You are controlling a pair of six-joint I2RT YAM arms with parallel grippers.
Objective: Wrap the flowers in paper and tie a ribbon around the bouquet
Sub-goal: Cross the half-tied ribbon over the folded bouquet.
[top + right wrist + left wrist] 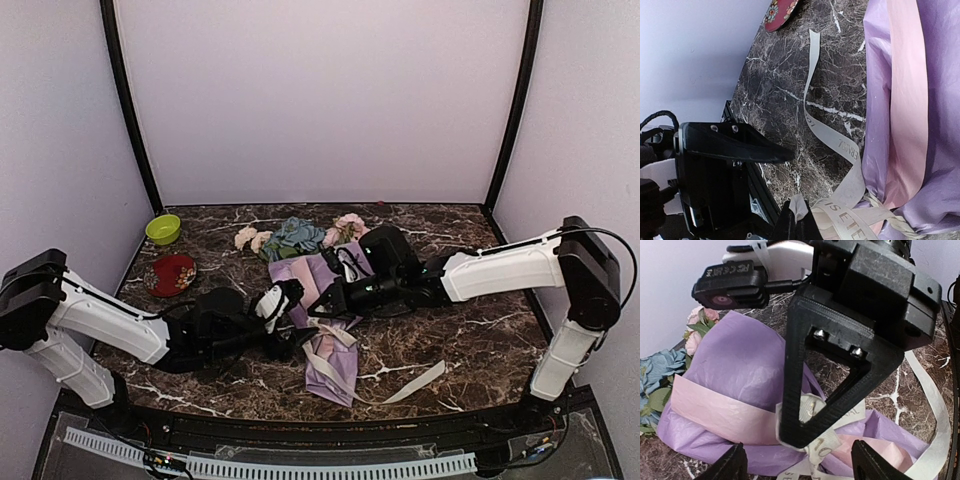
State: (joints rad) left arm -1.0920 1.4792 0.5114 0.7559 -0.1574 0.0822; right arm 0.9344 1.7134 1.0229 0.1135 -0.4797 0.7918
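Note:
The bouquet [318, 275] lies mid-table, flowers [295, 236] pointing to the far side. Pink roses [696, 322] and a blue bloom [660, 365] poke out of the lilac paper [740, 360], whose pink face shows as a band [907, 100]. The cream ribbon [826, 442] is bunched around the paper's waist, one tail [420, 381] trailing over the marble [840, 145]. My right gripper [799, 216] is shut on a ribbon end beside that knot [797, 436]. My left gripper [802, 465] stands open just in front, its fingers either side of the knot, holding nothing [285, 300].
A green bowl [163, 229] and a red dish [172, 274] sit at the far left of the dark marble table [470, 330]. Pale walls enclose the back and sides. The paper's narrow end [333, 375] reaches toward the front edge.

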